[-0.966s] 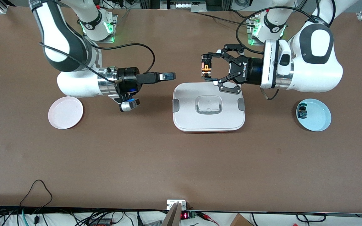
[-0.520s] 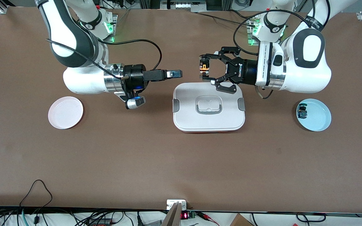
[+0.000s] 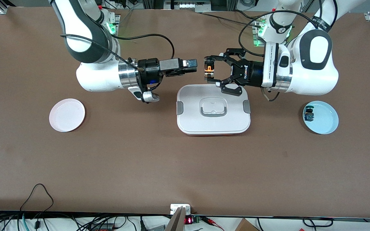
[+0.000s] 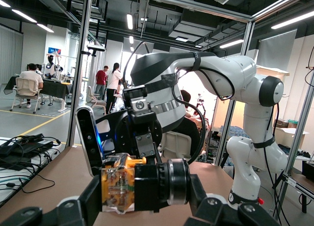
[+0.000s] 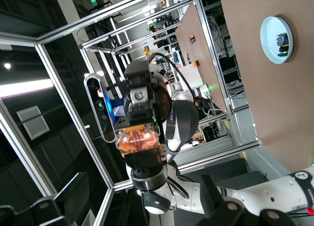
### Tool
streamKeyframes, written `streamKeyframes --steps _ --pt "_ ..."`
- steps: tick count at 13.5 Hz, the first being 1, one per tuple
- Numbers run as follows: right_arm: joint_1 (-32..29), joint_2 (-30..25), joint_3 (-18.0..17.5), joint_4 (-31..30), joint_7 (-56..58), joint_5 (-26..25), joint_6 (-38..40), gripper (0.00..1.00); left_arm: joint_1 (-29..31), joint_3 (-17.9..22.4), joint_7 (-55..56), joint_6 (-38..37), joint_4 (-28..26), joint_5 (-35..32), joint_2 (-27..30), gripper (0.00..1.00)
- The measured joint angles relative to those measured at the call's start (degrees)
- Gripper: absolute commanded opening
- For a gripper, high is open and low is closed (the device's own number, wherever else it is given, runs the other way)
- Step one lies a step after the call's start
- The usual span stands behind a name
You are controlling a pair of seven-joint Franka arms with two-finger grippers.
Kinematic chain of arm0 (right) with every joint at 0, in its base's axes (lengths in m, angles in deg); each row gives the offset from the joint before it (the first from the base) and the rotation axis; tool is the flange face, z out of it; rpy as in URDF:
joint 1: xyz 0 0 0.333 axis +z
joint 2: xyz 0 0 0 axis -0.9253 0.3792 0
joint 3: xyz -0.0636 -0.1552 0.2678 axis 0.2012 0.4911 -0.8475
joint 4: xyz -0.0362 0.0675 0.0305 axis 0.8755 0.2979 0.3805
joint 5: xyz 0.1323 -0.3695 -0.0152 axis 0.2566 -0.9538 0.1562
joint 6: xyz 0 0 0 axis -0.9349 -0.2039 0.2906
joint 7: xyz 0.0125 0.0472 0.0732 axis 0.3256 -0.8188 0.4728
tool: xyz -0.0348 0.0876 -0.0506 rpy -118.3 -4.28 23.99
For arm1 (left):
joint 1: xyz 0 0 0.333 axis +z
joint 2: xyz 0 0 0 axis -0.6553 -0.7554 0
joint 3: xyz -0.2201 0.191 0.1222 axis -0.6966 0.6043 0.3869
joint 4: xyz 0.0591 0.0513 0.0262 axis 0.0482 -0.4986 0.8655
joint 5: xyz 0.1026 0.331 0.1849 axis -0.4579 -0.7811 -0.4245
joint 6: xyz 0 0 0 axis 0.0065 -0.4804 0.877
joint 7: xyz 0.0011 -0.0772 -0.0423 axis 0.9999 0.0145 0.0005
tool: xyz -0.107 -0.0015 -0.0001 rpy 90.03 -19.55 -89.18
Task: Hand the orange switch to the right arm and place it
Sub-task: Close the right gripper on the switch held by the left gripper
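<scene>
The orange switch (image 3: 208, 68), with a black cap and an orange body, is clamped sideways in my left gripper (image 3: 211, 71), the black Robotiq one, in the air over the table just past the white box's edge nearest the robots' bases. In the left wrist view the switch (image 4: 128, 186) sits between the left gripper's (image 4: 147, 199) pads. My right gripper (image 3: 192, 65), slim and black, is open and level with the switch, a short gap from it. In the right wrist view the switch (image 5: 142, 140) shows straight ahead of the open right gripper (image 5: 143, 189).
A white lidded box (image 3: 188, 123) lies mid-table under the grippers. A pink plate (image 3: 66, 115) sits toward the right arm's end. A blue plate (image 3: 325, 123) toward the left arm's end holds a blue-teal switch (image 3: 309, 115).
My right gripper has moved toward the left gripper and now sits close to the switch. The left gripper shifted slightly toward it with the switch, then held still.
</scene>
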Motion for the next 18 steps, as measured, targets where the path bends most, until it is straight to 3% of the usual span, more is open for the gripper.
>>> streamKeyframes --steps 5,18 --pt "1.6 -0.1 0.0 0.1 11.9 0.0 -3.9 1.00 0.0 0.0 -0.5 0.0 0.0 0.0 0.0 0.01" --pt "2.5 0.0 -0.7 0.9 14.1 1.4 -8.4 1.00 0.1 -0.1 -1.2 0.0 0.0 0.0 0.0 0.02"
